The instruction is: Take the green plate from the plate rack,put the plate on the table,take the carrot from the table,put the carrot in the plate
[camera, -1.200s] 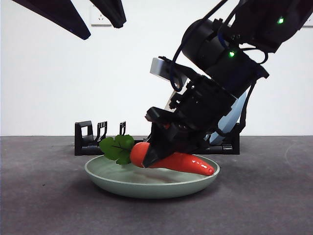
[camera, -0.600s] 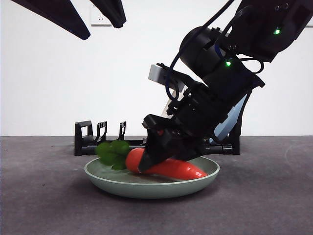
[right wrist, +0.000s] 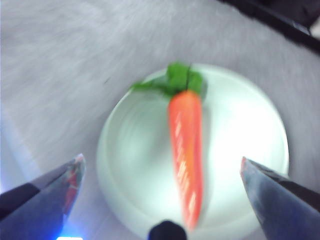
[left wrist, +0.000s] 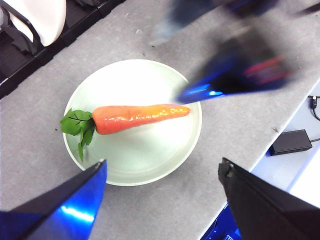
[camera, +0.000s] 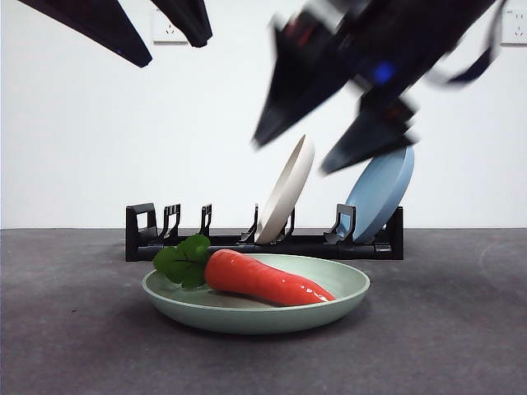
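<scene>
Now the carrot lies in the green plate below the open right hand.

a cream-white plate stands tilted on edge, with a blue plate leaning the same way to its right. a white wall socket sits high on the white wall behind.
</scene>
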